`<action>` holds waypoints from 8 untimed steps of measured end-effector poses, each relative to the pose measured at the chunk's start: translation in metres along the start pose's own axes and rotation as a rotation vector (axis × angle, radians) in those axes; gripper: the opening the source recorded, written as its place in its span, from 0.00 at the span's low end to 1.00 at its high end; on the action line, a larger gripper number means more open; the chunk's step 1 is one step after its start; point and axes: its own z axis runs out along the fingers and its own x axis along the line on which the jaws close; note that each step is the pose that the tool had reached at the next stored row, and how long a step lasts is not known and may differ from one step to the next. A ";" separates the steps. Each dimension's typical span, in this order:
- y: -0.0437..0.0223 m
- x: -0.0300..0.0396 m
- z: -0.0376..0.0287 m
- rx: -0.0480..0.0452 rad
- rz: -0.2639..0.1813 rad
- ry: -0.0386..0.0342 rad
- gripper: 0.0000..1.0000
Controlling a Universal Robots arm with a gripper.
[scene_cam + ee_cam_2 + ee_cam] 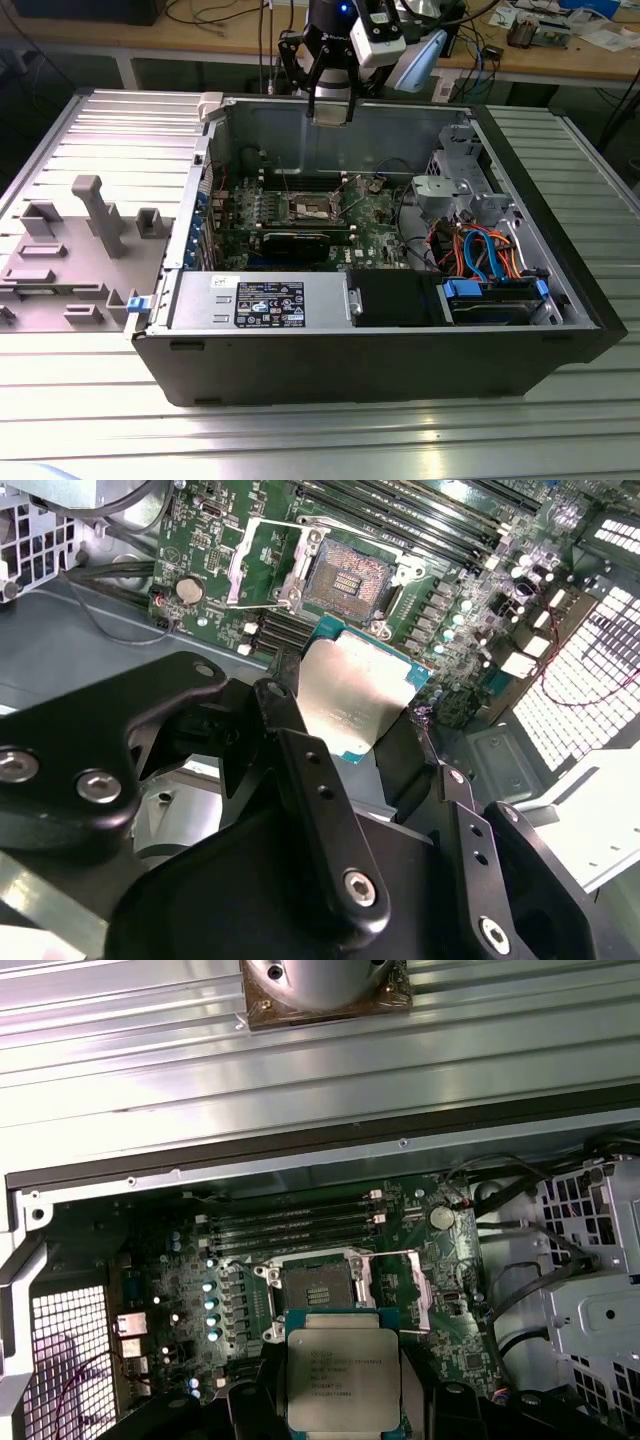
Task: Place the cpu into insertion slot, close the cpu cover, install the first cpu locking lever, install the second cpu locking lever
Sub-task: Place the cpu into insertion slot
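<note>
My gripper (pixel 330 108) hangs above the rear wall of the open computer case (pixel 560 290), shut on the cpu (pixel 350 692). The cpu is a flat silver-topped square chip (pixel 343 1380) clamped by its edges between the black fingers (pixel 285 730). Down on the green motherboard, the insertion slot (pixel 345 580) lies open, showing its dark centre (pixel 315 1282) in both wrist views and in the exterior view (pixel 312 208). The cpu cover (pixel 262 565) is swung up beside the slot, seen as a metal frame (pixel 395 1285). Thin wire levers stand raised around it.
Memory slots (pixel 300 1222) run along the board beside the socket. A drive cage (pixel 455 180) with orange and blue cables (pixel 485 250) occupies the exterior view's right. A power supply (pixel 260 300) lines the case front. A grey fixture tray (pixel 70 250) lies outside on the left.
</note>
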 end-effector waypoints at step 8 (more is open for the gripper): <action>-0.0004 -0.0001 0.0000 0.0018 0.009 -0.0010 0.54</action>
